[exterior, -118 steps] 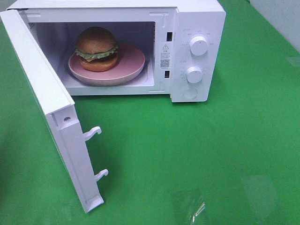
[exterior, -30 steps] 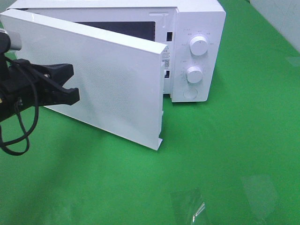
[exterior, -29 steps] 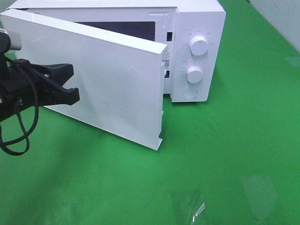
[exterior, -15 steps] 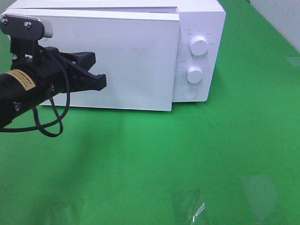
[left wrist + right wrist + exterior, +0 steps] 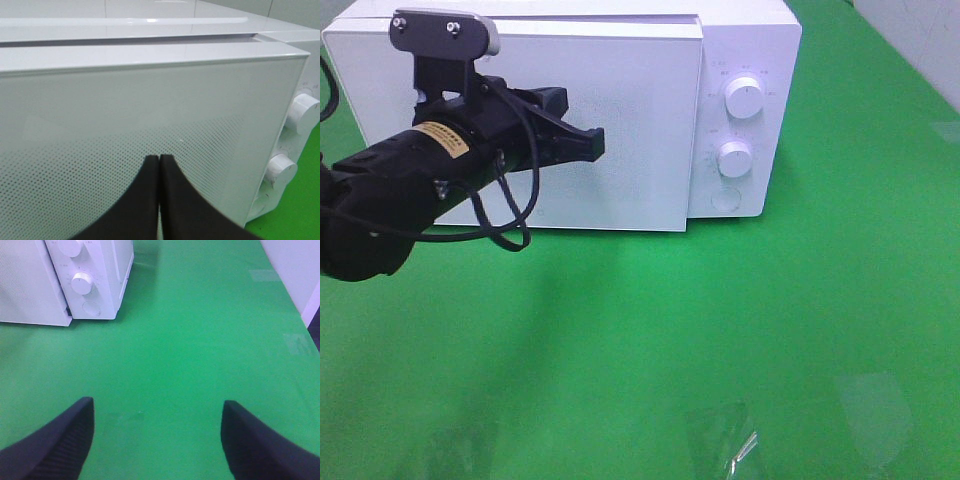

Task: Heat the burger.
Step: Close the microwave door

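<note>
The burger is hidden behind the nearly closed door (image 5: 630, 120) of the white microwave (image 5: 750, 40). My left gripper (image 5: 594, 146) is shut with nothing in it, and its black tips rest against the front of the door near its middle. In the left wrist view the two fingers (image 5: 150, 180) meet in a point, and the left gripper (image 5: 159, 158) sits right at the dotted door panel (image 5: 100, 130). My right gripper (image 5: 156, 407) stands open and empty over the green cloth, in front of and to the right of the microwave (image 5: 90, 270); it is out of the exterior view.
Two round knobs (image 5: 745, 98) (image 5: 734, 158) and a round button (image 5: 725, 200) sit on the microwave's right-hand panel. Green cloth (image 5: 720, 330) covers the table. Clear tape patches (image 5: 725, 440) shine near the front edge. A white wall (image 5: 300, 275) borders the right side.
The microwave door has swung a little further shut but is still slightly ajar. My left gripper has followed it, moving right and toward the oven. The right gripper has stayed still.
</note>
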Available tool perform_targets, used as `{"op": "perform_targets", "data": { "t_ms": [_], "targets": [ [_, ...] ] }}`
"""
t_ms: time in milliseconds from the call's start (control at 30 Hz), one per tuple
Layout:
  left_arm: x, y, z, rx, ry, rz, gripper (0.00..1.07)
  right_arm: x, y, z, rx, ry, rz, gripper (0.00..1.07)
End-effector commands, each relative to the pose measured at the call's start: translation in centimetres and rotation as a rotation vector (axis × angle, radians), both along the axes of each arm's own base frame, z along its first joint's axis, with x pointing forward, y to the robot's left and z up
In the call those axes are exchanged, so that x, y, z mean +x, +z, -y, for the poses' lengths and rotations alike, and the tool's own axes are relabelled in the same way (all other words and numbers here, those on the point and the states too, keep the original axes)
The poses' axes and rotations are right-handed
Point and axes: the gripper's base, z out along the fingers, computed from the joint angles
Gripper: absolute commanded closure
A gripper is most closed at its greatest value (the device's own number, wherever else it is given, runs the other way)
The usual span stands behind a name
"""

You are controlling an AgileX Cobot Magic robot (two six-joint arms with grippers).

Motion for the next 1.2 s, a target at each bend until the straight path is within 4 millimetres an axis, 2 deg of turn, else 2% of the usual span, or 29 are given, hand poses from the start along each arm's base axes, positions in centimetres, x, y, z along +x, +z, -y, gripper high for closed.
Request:
{"op": "perform_targets", "data": {
  "t_ms": [33, 100, 600, 1200],
  "targets": [
    [0.5, 0.4, 0.7, -0.014, 0.022, 0.013, 1.07, -0.4, 0.0, 0.1, 0.009, -0.011, 0.022, 0.37],
    [1.4, 0.9, 1.7, -0.02, 0.041, 0.03, 1.07, -0.4, 0.0, 0.1, 0.009, -0.011, 0.022, 0.37],
    [4.3, 2.3, 4.4, -0.032, 0.053, 0.063, 1.07, -0.4, 0.0, 0.1, 0.009, -0.011, 0.022, 0.37],
    [6.4, 2.9, 4.6, -0.02, 0.146, 0.078, 1.07, -0.4, 0.0, 0.1, 0.009, -0.011, 0.022, 0.37]
  ]
}}
